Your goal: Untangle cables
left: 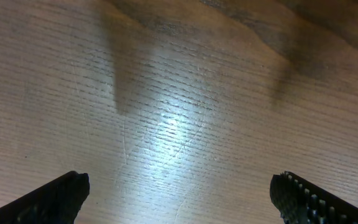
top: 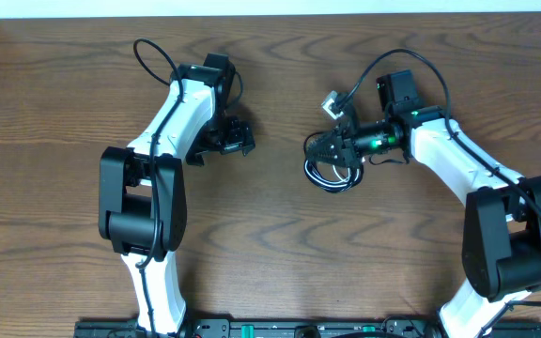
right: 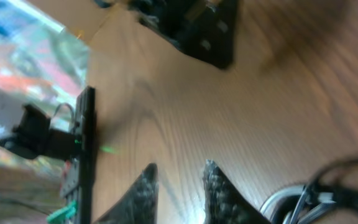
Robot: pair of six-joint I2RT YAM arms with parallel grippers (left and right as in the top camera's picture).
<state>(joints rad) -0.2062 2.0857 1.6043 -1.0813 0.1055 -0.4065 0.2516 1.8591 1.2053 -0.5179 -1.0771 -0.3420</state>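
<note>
Coiled black-and-white thin cord bundle [top: 332, 176] lies just at 5 o'clock of R gripper [top: 319, 148], jaws slightly apart, empty. L gripper [top: 236, 138] wide apart, empty. Risk: regrab pinches both cords, tightening tangle.

The left arm [top: 172, 122] reaches forward, elbow bent, wrist turned inward; its gripper [top: 228, 139] points down, jaws spread wide; the right arm [top: 449, 155] stretches toward the left, forearm nearly level; its gripper [top: 319, 150] sits raised, jaws parted only narrowly, nothing between them.
</note>
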